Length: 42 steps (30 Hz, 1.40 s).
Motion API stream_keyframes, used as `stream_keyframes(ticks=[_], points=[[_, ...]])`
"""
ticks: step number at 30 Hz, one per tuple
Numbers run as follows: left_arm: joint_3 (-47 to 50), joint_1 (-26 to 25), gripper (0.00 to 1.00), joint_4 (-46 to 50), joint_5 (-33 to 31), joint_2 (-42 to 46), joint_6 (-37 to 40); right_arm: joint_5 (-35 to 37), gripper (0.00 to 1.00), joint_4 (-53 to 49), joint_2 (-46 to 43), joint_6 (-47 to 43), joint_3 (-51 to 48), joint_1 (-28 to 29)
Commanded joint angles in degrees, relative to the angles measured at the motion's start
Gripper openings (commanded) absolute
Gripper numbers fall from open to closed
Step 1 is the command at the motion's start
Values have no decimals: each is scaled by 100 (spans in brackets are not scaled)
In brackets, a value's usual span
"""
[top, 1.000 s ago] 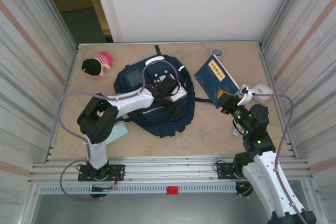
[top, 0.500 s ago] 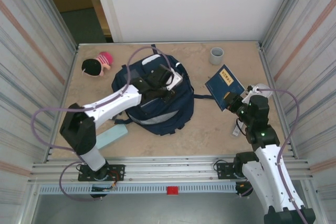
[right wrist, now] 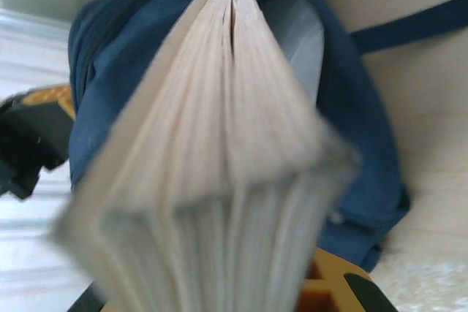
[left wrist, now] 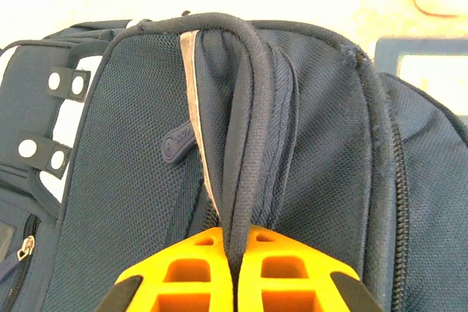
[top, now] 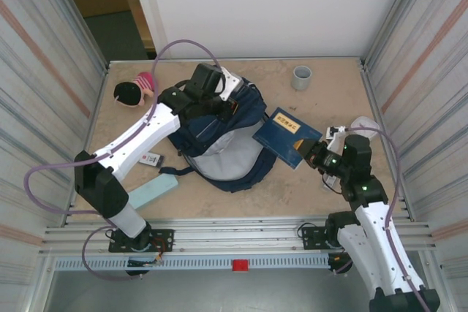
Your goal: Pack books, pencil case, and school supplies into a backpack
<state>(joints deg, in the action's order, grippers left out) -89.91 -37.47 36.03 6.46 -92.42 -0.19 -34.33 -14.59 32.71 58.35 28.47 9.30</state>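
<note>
Soft navy fabric is pinched at the edge of the backpack's opening flap by the left hand [left wrist: 234,253]; the stiff, probably light book [top: 285,135] is gripped edgewise by the right hand [top: 311,153].

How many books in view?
1. The navy book, held by the right end effector, pointing toward the backpack. More could be hidden inside it.

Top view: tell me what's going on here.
The left gripper is shut on a fabric edge at the top of the backpack, on the far side of the table. The right gripper is shut on the navy book, whose free edge points at the backpack, not yet inside. The mint pencil case and a small white supply piece lie left of the backpack.
</note>
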Motion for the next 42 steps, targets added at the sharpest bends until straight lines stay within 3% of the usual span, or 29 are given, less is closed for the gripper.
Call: stream_keyframes(ticks=[1, 5, 10, 19, 25, 33, 42], points=[[-334, 147, 0, -383, 507, 295, -277, 222, 0, 1412, -12, 1223, -259, 633], [-334, 239, 0, -443, 690, 295, -342, 1425, 0, 2293, 337, 1830, -609, 1615], [-366, 409, 0, -496, 912, 271, -437, 2520, 0, 2883, 1154, 1917, -546, 2540], [-367, 519, 0, -590, 1221, 224, -524, 4028, 2, 4402, 2884, 1970, -331, 3494], [-355, 534, 0, -648, 1325, 142, -585, 4746, 1, 5333, 4035, 1807, 82, 3711], [-483, 569, 0, -650, 1499, 49, -615, 4884, 1, 6316, 5647, 1839, 879, 3738], [-333, 696, 0, -1103, 1857, 138, -976, 5331, 3, 6351, 7241, 2168, 2043, 3962]])
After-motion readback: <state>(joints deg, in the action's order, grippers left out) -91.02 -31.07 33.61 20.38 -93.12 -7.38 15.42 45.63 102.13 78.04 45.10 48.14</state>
